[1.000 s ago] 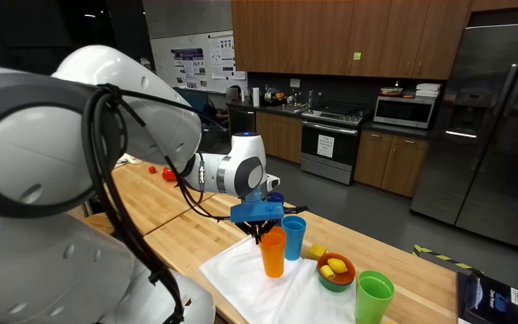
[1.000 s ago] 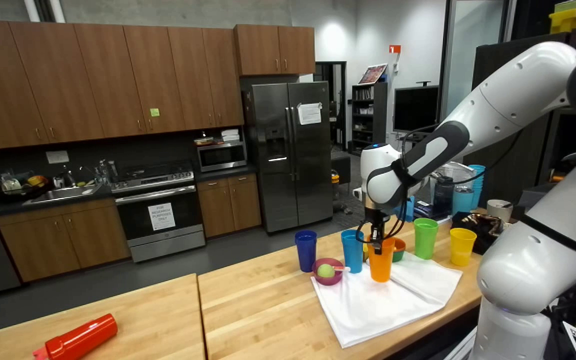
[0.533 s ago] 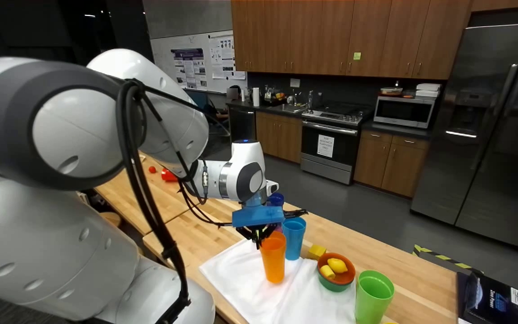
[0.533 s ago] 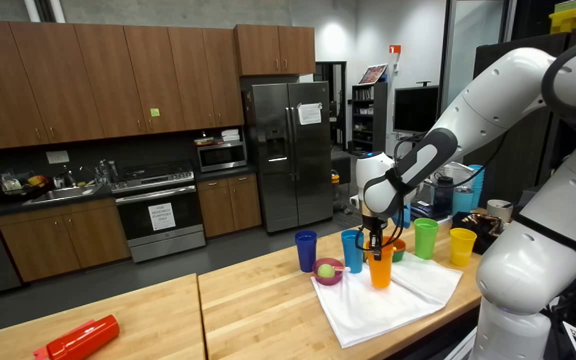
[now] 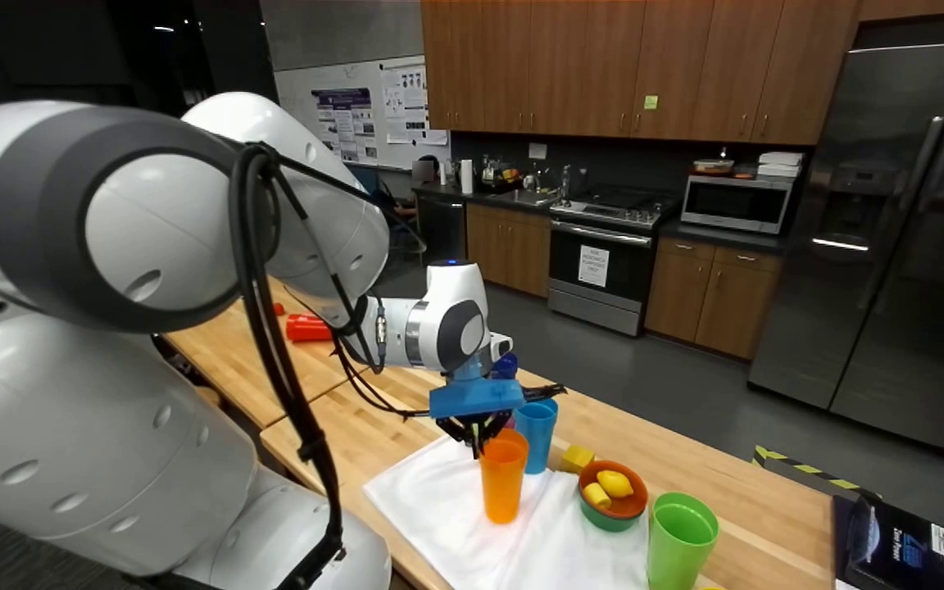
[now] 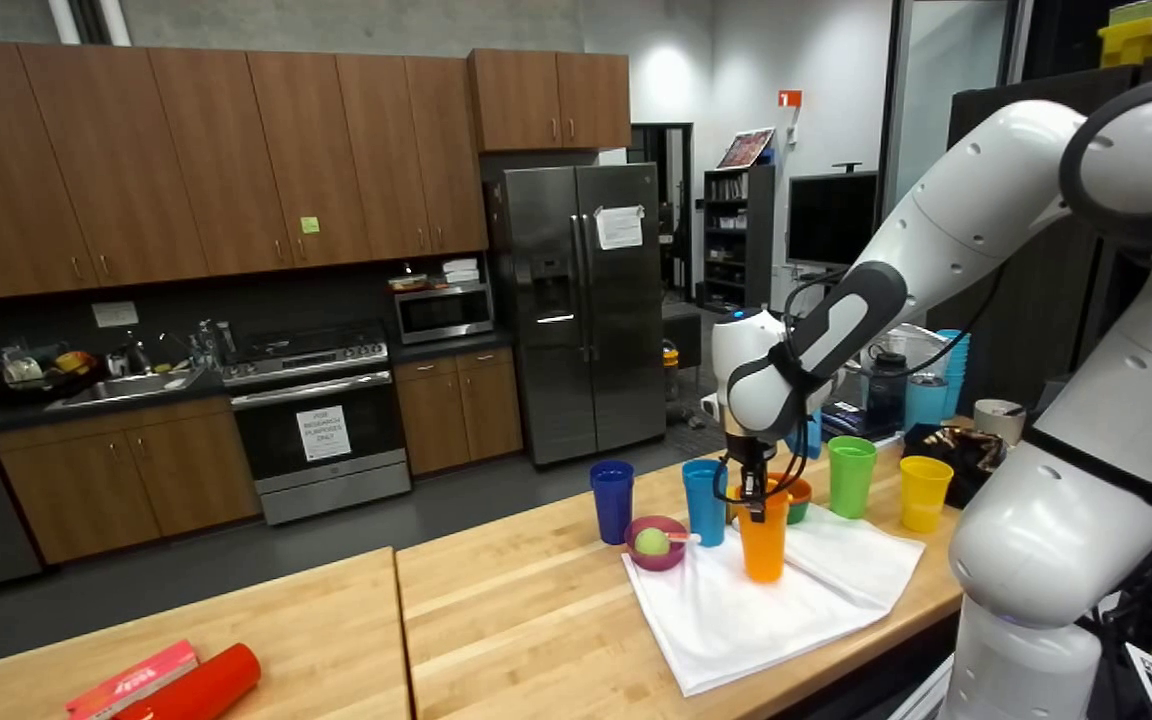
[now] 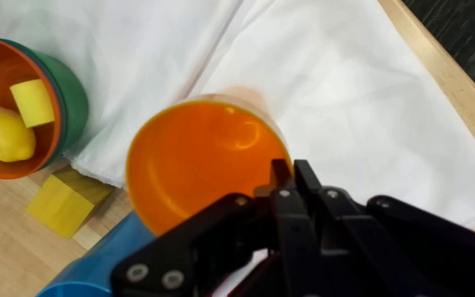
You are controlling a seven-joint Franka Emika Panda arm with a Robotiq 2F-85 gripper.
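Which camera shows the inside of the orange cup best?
The wrist view: it looks down into the orange cup, though the pincer hides a little of it. Both exterior views show mostly the cup's outside.

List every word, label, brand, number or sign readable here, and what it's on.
"FOR RESEARCH PURPOSES ONLY": white notice on the oven door.
"1"-like mark, uncertain: red wall sign.
Too small or blurred to read: fridge paper, wall posters, black box, pink package.
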